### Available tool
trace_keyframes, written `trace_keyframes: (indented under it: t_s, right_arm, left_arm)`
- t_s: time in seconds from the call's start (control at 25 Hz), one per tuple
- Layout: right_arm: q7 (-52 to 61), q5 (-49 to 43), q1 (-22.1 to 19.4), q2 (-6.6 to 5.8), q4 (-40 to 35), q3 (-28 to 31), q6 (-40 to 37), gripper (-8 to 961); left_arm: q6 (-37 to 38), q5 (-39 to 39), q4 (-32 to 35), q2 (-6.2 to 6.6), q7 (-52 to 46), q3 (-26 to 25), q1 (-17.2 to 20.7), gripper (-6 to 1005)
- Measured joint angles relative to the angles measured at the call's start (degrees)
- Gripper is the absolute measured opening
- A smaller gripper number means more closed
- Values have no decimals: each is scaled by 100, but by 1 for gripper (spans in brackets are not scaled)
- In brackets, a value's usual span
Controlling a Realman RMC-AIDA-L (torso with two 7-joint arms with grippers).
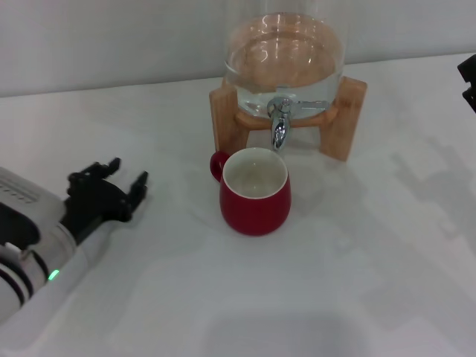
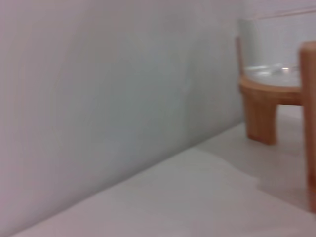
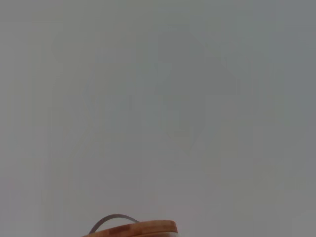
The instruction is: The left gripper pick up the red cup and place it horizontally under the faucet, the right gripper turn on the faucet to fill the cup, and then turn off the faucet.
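Under the one faucet (image 1: 279,128), one red cup (image 1: 255,192); left gripper (image 1: 128,175) spread.

Head view downward over wooden stand (image 1: 347,119)

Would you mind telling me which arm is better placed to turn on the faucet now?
Right, probably: the red cup already stands under the faucet, and the right tool is at the dispenser's side, higher than the left tool.
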Motion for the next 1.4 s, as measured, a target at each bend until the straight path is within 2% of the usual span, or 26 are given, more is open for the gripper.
trace_keyframes:
  t_s: [0.04, 0.08, 0.24, 0.36, 0.4, 0.52, 0.92, 1.4]
  right_arm:
    - [0, 2, -1, 0, 0, 0, 1, 842]
    - [0, 5, -4, 0, -1, 0, 1, 842]
    - [0, 11, -12, -5, -7, 0, 1, 842]
    - [0, 9, -14, -9, -19, 0, 0, 842]
    - [0, 9, -14, -9, -19, 0, 0, 842]
    - [0, 3, -13, -15, -35, -12, 12, 842]
    - [0, -14, 61, -18, -157, -302, 220, 842]
    - [0, -16, 171, -2, -298, -1017, 300, 842]
  left_arm:
    - [-126, 69, 36, 1, 0, -271, 44, 515]
    - [-126, 69, 36, 1, 0, -271, 44, 515]
    - [-656, 121, 202, 2, 0, -976, 153, 515]
    - [-1407, 121, 255, 2, 0, -1610, 379, 515]
    - [-1407, 121, 255, 2, 0, -1610, 379, 515]
    - [-2040, 114, 316, 2, 0, -1913, 502, 515]
    - [-3605, 115, 539, -1, -1, -2023, 618, 515]
    - [-3875, 138, 612, -16, 0, -2029, 670, 515]
